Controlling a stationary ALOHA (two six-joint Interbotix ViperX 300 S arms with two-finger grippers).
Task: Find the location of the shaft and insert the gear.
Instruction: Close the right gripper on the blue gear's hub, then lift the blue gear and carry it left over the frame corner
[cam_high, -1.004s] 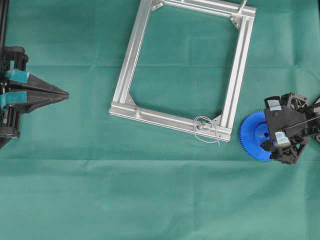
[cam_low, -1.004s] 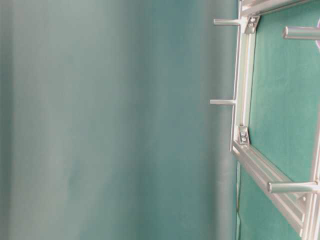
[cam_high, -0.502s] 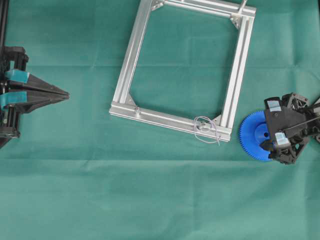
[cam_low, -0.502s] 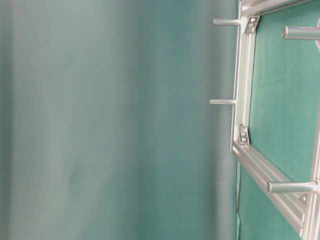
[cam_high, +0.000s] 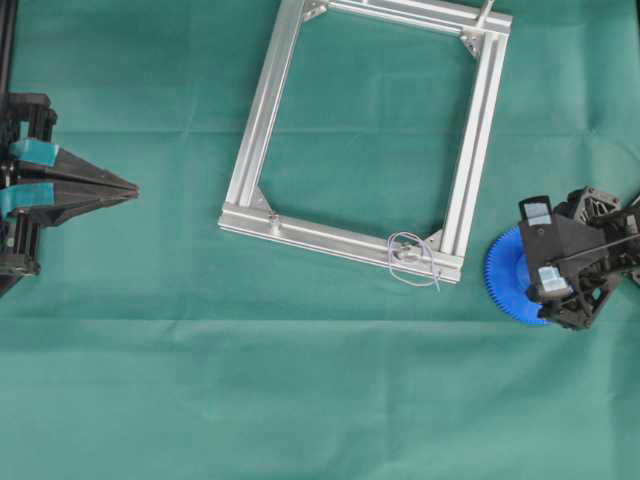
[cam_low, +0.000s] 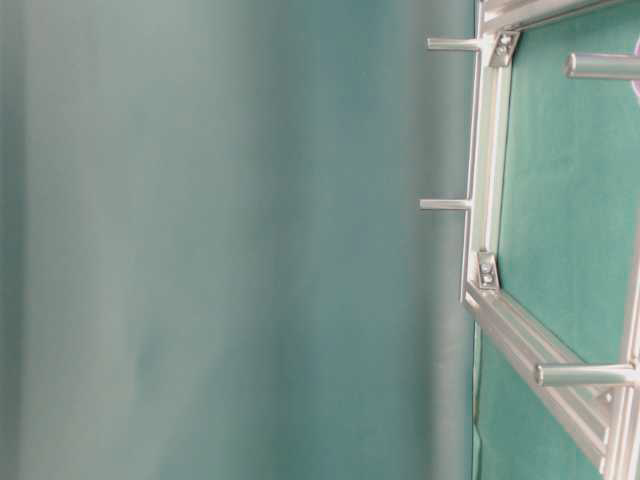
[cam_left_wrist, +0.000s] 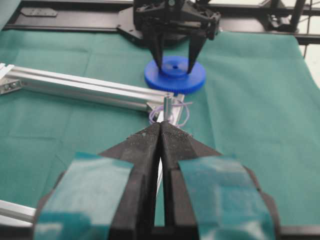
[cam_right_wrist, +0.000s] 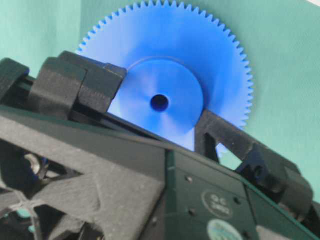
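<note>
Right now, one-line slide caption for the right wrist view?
Right gripper fingers straddle the hub of the blue gear on green cloth.

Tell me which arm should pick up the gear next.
Right. The right gripper already hangs over the gear, its fingers closed on either side of the hub. The left gripper sits shut at the far left edge, away from it.

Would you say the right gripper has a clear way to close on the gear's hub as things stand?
It has already closed on it: the right gripper grips with a finger on either side of the hub of the gear, and nothing else lies between them.
</note>
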